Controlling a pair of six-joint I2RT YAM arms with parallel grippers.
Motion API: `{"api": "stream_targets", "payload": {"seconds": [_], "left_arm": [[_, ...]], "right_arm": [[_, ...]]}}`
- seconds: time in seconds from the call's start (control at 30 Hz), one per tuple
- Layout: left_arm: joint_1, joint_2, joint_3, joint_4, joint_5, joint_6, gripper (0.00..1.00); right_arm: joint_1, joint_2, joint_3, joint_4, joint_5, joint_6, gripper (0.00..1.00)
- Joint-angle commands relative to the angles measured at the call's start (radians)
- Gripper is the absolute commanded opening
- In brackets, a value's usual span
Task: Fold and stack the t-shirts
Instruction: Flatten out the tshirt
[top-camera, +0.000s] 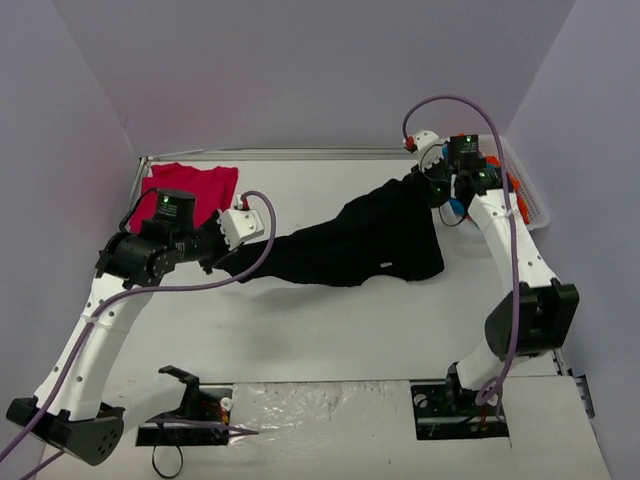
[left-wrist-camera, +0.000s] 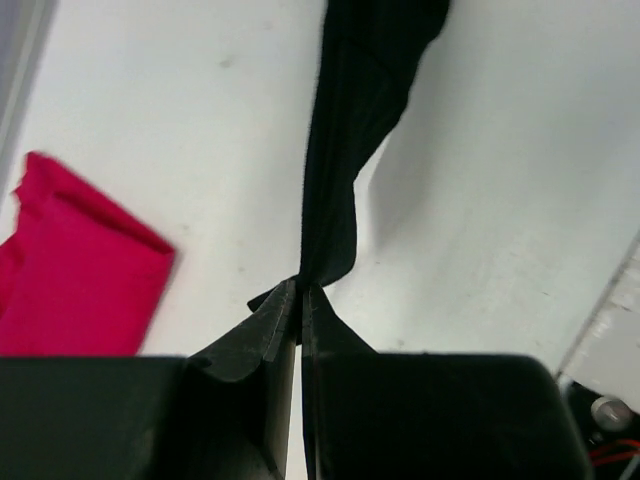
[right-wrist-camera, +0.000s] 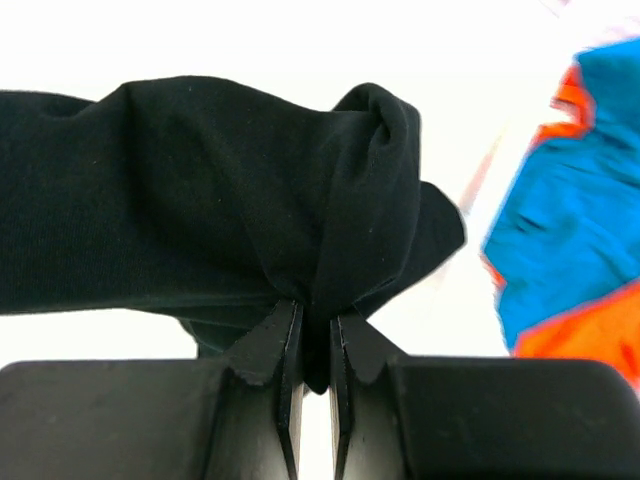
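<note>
The black t-shirt (top-camera: 370, 240) stretches between both arms across the table (top-camera: 330, 330).
The left gripper (left-wrist-camera: 300, 300) is clenched on its 9 o'clock end, and the right gripper (right-wrist-camera: 312, 322) grasps a bunched fold at 2 o'clock. The red t-shirt (top-camera: 195, 190) lies at 10 o'clock, with the blue t-shirt (right-wrist-camera: 560, 200) and orange t-shirt (right-wrist-camera: 570, 335) at 3 o'clock.

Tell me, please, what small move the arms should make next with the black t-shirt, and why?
Probably ease the left tool and right tool slightly apart. Both are shut on the black t-shirt, which runs twisted and bunched between them, so it likely needs stretching open before it can be laid flat on the table for folding.
</note>
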Motion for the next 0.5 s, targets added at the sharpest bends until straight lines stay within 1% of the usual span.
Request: {"api": "stream_targets", "payload": {"seconds": [0.0, 0.03, 0.1, 0.23, 0.27, 0.33, 0.37, 0.4, 0.43, 0.47], "left_arm": [[0.007, -0.003, 0.045, -0.196, 0.234, 0.084, 0.02], [0.007, 0.000, 0.043, -0.230, 0.287, 0.102, 0.02], [-0.007, 0.013, 0.034, -0.252, 0.327, 0.127, 0.02], [-0.015, 0.031, 0.025, -0.281, 0.387, 0.159, 0.02], [-0.016, 0.036, 0.028, -0.290, 0.409, 0.174, 0.02], [-0.021, 0.050, 0.040, -0.318, 0.495, 0.205, 0.03], [-0.021, 0.062, 0.046, -0.325, 0.521, 0.211, 0.03], [-0.021, 0.071, 0.056, -0.331, 0.565, 0.211, 0.02], [-0.021, 0.079, 0.059, -0.334, 0.581, 0.211, 0.02], [-0.021, 0.095, 0.060, -0.334, 0.591, 0.213, 0.02]], "right_arm": [[-0.001, 0.122, 0.102, -0.005, -0.078, -0.020, 0.00], [0.011, 0.147, 0.152, -0.021, -0.105, -0.018, 0.00], [0.034, 0.205, 0.195, -0.030, -0.154, 0.002, 0.00], [0.131, 0.277, 0.286, -0.071, -0.217, 0.003, 0.00], [0.180, 0.306, 0.330, -0.087, -0.226, 0.000, 0.00], [0.234, 0.334, 0.381, -0.146, -0.249, -0.020, 0.00], [0.286, 0.355, 0.425, -0.163, -0.249, -0.027, 0.00], [0.312, 0.365, 0.441, -0.180, -0.251, -0.030, 0.00], [0.335, 0.371, 0.451, -0.185, -0.246, -0.035, 0.00], [0.379, 0.387, 0.470, -0.194, -0.240, -0.040, 0.05]]}}
